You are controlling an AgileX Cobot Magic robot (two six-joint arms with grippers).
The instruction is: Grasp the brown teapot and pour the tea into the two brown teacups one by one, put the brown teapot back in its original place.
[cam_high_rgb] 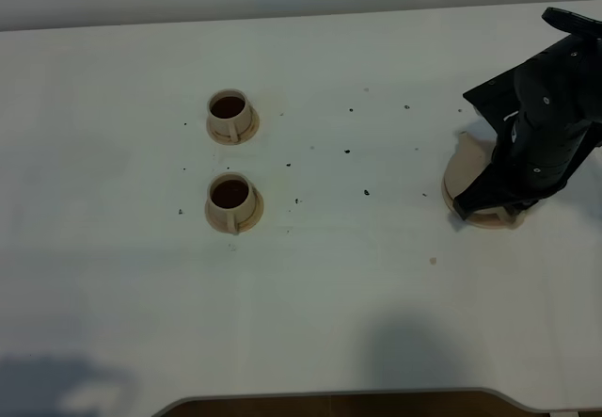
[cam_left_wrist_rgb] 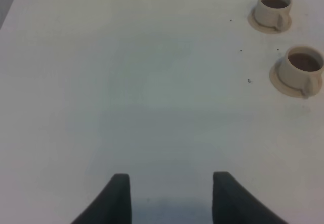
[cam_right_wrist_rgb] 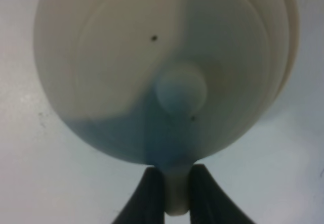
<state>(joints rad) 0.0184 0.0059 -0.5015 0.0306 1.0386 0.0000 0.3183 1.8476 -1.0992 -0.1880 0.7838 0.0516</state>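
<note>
The brown teapot (cam_right_wrist_rgb: 152, 67) fills the right wrist view from above, its lid knob (cam_right_wrist_rgb: 180, 93) in the middle. My right gripper (cam_right_wrist_rgb: 177, 196) is shut on the teapot's small handle. The teapot sits over the round tan disc, the original place (cam_high_rgb: 487, 217); whether it rests on it I cannot tell. In the high view my right arm (cam_high_rgb: 546, 125) hides most of the teapot. The two brown teacups (cam_high_rgb: 230, 116) (cam_high_rgb: 232, 200) stand one behind the other at centre-left, each holding dark tea, and show as the far teacup (cam_left_wrist_rgb: 273, 10) and near teacup (cam_left_wrist_rgb: 301, 70). My left gripper (cam_left_wrist_rgb: 172, 198) is open over bare table.
Small dark specks (cam_high_rgb: 346, 151) are scattered on the white table (cam_high_rgb: 357, 285) between the cups and the disc. A small tan spot (cam_high_rgb: 433, 261) lies nearer the front edge. The table's front edge has a curved cut-out (cam_high_rgb: 339, 403).
</note>
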